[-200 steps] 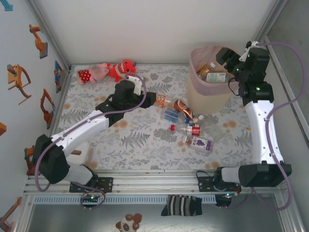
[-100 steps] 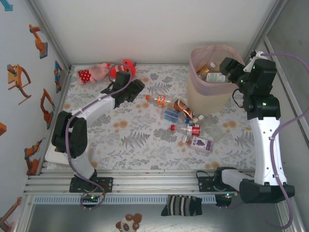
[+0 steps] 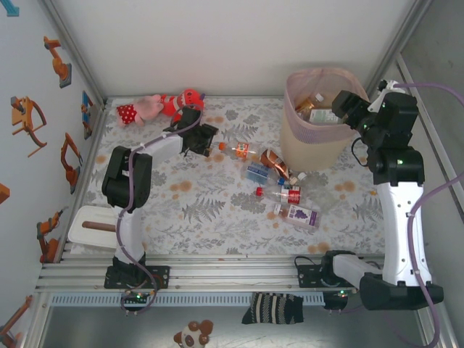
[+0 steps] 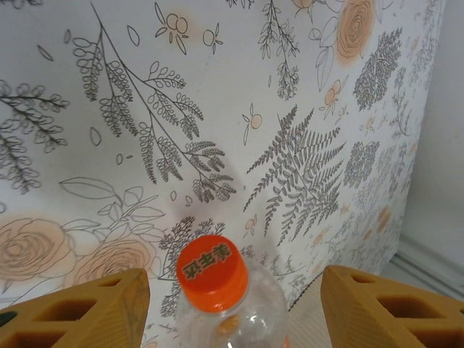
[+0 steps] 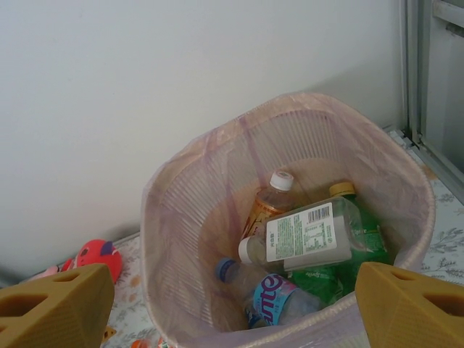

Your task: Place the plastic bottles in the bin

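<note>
The left fingers (image 4: 94, 308) stand open just short of the clear plastic bottle with orange cap (image 4: 212, 270), which lies on the flowered bench (image 4: 217, 109). Closing too near the cap may squeeze it out. The right fingers (image 5: 58, 304) hang wide and empty above the tall pink-rimmed bin (image 5: 181, 196).

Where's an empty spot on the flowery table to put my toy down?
It's bare between the white box and the bottle pile, and between the plush toys and the bin. Crowded right in front of the bin.
</note>
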